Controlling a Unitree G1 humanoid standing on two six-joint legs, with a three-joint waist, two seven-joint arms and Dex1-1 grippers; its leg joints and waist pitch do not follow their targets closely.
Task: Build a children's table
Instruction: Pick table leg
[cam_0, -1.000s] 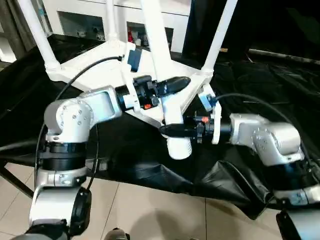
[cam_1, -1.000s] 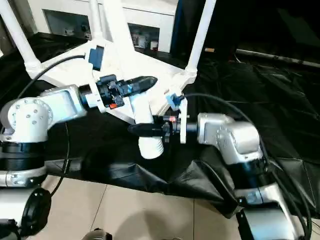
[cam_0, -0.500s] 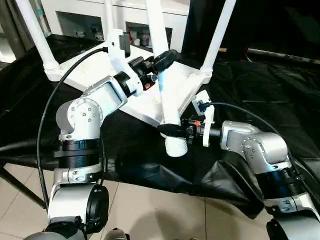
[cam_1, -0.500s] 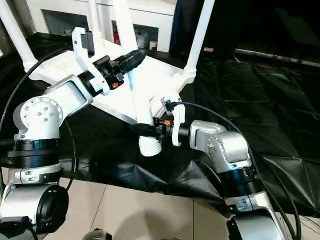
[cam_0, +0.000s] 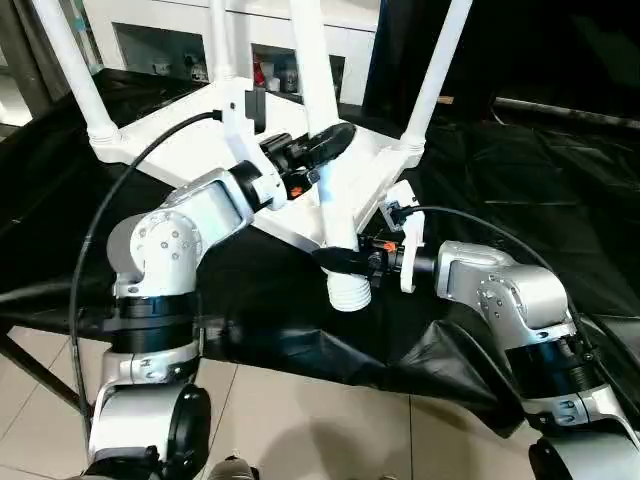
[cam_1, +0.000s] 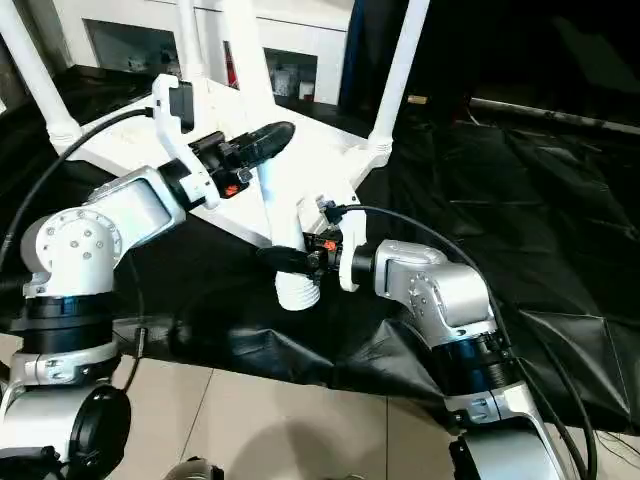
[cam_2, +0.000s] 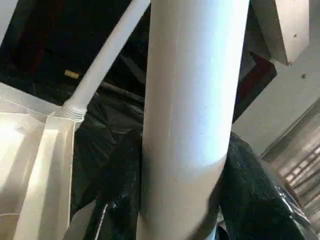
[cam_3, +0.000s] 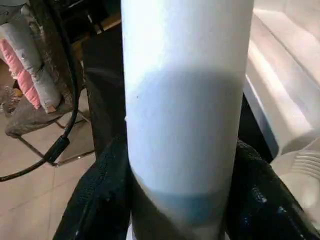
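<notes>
Both claws pinch the loose white leg (cam_0: 322, 130): left claw (cam_0: 322, 150) higher up, right claw (cam_0: 340, 261) near its ribbed lower end, beside the upturned table top (cam_0: 190, 150) on the black-covered counter (cam_0: 520, 170)

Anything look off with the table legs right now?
Three legs stand in the tabletop's corner sockets. The fourth leg isn't seated: both grippers hold it, left gripper above right gripper, and its ribbed end hangs past the top's near corner, over the black sheet.
</notes>
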